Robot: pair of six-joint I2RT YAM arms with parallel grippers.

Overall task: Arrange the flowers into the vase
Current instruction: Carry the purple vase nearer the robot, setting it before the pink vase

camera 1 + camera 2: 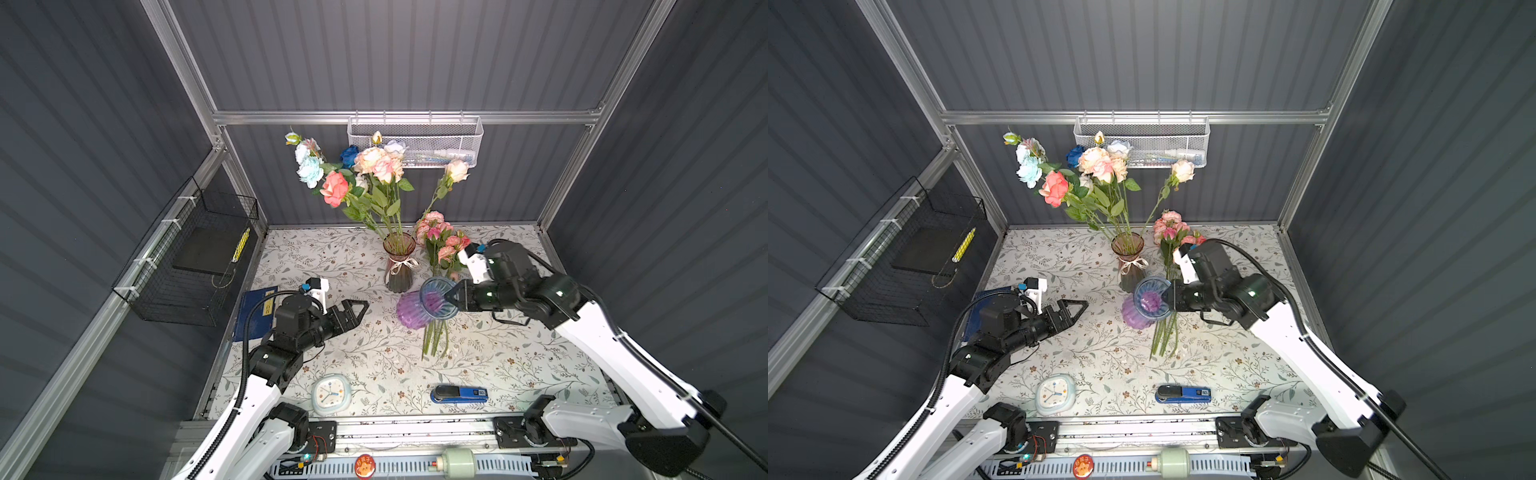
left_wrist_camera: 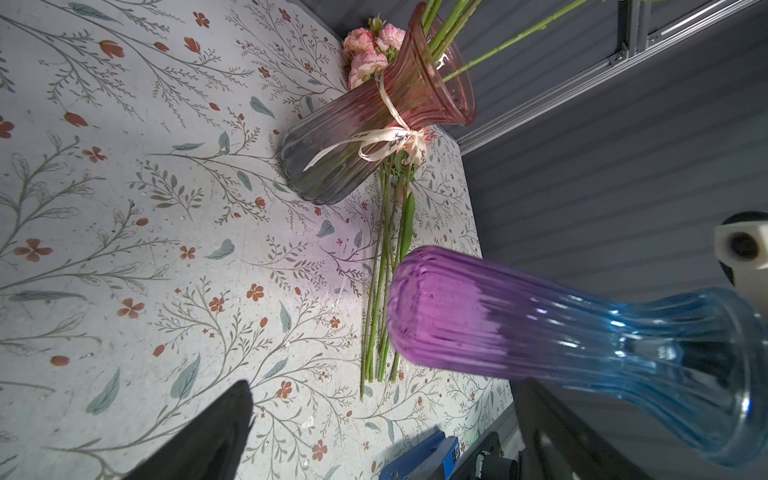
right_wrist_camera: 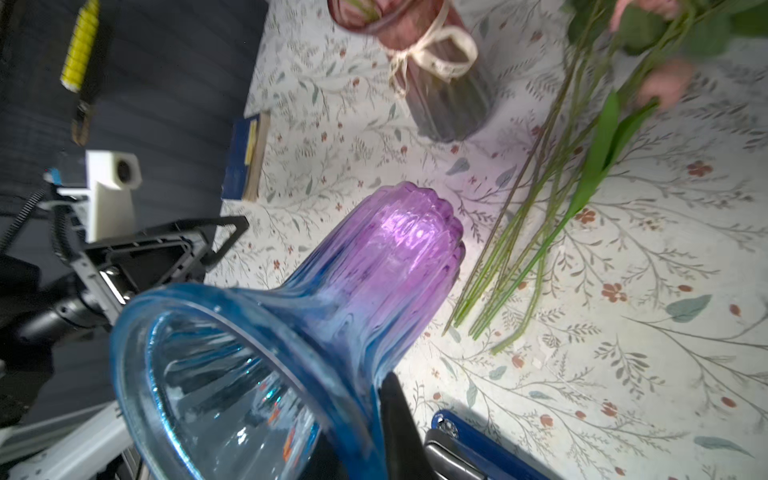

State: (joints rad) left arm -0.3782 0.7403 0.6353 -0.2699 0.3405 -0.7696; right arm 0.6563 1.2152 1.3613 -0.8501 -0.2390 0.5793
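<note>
The right gripper (image 1: 449,297) pinches the blue rim of the tilted blue-and-purple vase (image 1: 413,309), its purple base pointing away from the fingers toward the wide-open, empty left gripper (image 1: 358,311), while the loose pink flowers (image 1: 440,249) lie on the tablecloth (image 1: 332,257) just below the right fingers.

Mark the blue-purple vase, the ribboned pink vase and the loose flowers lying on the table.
blue-purple vase (image 1: 409,311): a top view, on its purple body.
ribboned pink vase (image 1: 399,281): a top view, on the lower body under the bow.
loose flowers (image 1: 432,338): a top view, on the green stems.
</note>
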